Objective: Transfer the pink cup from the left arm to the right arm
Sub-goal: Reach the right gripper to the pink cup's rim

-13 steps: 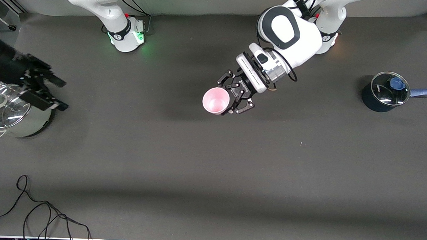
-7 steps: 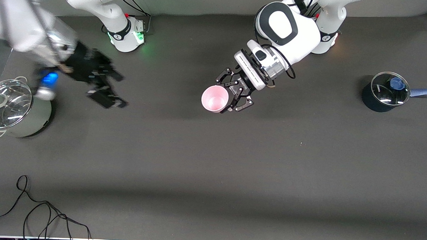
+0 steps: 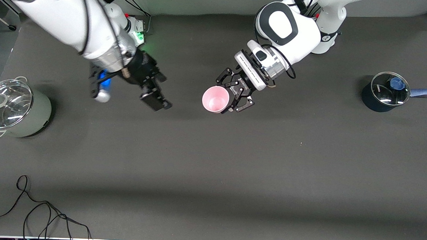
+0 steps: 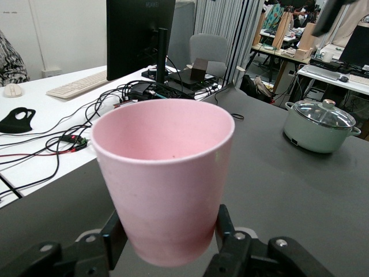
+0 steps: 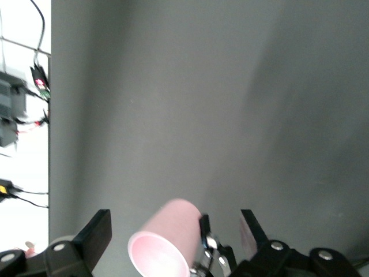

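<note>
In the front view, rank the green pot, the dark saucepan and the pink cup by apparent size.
1. green pot
2. dark saucepan
3. pink cup; held up above the table in the left gripper, so it sits nearer the camera and looks somewhat bigger than it is.

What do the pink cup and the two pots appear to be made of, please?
Pink cup: likely matte plastic; opaque, evenly pale, with a faint speckle and no shine. Pale green pot: probably enamelled or painted metal, smooth and softly glossy, with a clear glass lid that mirrors the lights. Dark pot: material unclear, dull dark wall, glass lid with a blue knob.
</note>
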You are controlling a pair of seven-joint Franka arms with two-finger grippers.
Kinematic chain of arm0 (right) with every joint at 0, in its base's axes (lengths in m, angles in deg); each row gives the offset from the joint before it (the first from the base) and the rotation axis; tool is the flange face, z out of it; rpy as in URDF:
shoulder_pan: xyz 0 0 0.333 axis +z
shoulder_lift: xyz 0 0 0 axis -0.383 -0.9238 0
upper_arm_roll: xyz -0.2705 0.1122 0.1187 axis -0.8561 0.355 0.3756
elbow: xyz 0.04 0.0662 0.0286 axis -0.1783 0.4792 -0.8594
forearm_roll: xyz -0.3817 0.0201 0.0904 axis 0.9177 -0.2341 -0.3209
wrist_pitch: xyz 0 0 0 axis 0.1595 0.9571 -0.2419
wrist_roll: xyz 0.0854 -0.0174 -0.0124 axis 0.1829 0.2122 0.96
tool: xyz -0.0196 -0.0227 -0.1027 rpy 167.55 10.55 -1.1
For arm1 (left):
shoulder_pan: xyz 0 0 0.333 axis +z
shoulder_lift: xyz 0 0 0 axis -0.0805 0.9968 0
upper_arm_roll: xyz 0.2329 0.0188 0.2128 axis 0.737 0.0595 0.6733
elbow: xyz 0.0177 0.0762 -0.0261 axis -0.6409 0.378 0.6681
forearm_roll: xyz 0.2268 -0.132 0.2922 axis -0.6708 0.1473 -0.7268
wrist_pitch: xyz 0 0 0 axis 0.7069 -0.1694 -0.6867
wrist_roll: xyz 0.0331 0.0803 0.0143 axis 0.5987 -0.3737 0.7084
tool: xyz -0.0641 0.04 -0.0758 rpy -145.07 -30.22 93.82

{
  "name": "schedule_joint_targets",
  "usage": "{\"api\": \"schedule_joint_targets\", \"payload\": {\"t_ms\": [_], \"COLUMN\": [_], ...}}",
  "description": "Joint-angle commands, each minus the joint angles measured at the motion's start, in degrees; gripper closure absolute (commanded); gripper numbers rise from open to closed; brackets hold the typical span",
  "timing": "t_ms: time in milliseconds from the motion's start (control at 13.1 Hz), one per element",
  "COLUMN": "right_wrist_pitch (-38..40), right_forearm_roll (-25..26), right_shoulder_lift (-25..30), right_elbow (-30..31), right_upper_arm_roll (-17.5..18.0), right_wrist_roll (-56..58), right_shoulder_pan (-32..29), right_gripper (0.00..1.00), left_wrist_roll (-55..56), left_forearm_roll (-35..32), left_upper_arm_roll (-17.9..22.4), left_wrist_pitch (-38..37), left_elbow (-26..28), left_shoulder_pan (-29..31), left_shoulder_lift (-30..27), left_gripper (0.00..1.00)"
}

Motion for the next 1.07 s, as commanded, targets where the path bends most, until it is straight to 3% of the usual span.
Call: {"api": "schedule_joint_targets", "payload": {"t_ms": [0,764,840,993], "right_wrist_pitch": [-0.89,-5.11,-5.56,-5.82], "right_forearm_roll": [0.11,-0.06,-0.06,-0.06], "right_shoulder_lift": [-3.24,-6.68,-7.03,-7.29], "right_elbow": [-2.78,-2.78,-2.78,-2.78], "right_upper_arm_roll": [-0.74,-0.39,-0.30,-0.30], "right_wrist_roll": [-1.96,-4.59,-4.60,-4.68], "right_shoulder_pan": [4.02,7.90,7.99,7.99], "right_gripper": [0.01,0.01,0.06,0.39], "left_wrist_roll": [0.83,0.83,0.83,0.83], "left_forearm_roll": [0.93,0.93,0.93,0.93], "left_upper_arm_roll": [0.32,0.50,0.50,0.50], "left_wrist_pitch": [0.62,1.06,1.06,1.06], "left_elbow": [-0.19,-0.37,-0.37,-0.37], "left_shoulder_pan": [-0.28,-0.37,-0.37,-0.37], "left_shoulder_lift": [-1.16,-0.90,-0.90,-0.90], "left_gripper": [0.67,0.66,0.66,0.66]}}
